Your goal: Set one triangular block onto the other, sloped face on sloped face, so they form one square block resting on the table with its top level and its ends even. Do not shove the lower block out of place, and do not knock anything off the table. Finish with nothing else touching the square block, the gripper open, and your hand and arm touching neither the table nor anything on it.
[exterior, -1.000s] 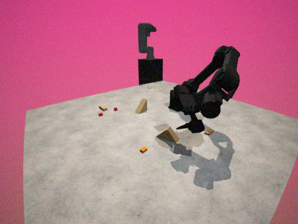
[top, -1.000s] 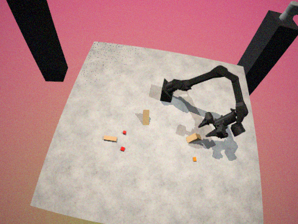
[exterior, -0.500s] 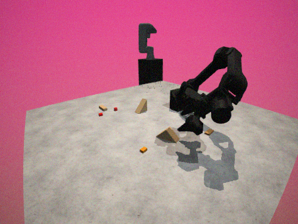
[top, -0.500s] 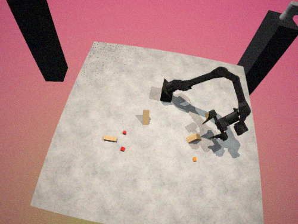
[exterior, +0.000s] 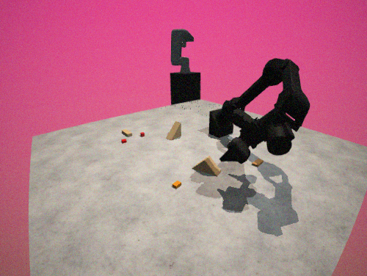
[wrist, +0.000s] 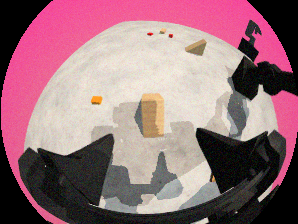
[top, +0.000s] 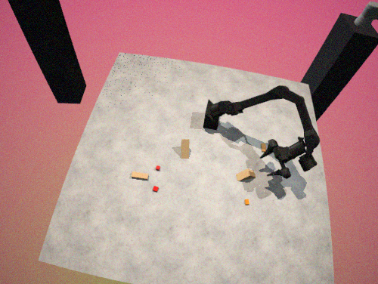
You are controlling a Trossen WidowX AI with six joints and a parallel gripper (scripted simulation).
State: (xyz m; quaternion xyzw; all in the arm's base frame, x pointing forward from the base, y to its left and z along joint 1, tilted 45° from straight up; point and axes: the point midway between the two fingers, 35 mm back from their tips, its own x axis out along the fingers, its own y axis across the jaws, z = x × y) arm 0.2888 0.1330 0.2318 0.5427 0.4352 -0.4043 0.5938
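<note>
One tan triangular block [top: 246, 174] [exterior: 207, 166] [wrist: 153, 115] lies on the table close to the gripper, its ridge upward; it appears to rest on its broad face. The other triangular block [top: 184, 149] [exterior: 175, 131] [wrist: 196, 48] stands apart near the arm's base, with one side upright and its slope facing left in the exterior view. My gripper [top: 265, 165] [wrist: 155, 135] is wide open and empty. It hangs above the table beside the nearer block, which shows ahead between the fingertips in the wrist view. In the exterior view one finger is hard to make out.
An orange block [top: 246, 202] [exterior: 177, 184] [wrist: 96, 100] lies near the nearer triangular block. A small brown block [top: 263, 147] [exterior: 258, 162] lies close to the gripper. Two red cubes [top: 158, 168] [top: 156, 189] and a flat tan block [top: 140, 176] [exterior: 126, 133] lie farther off.
</note>
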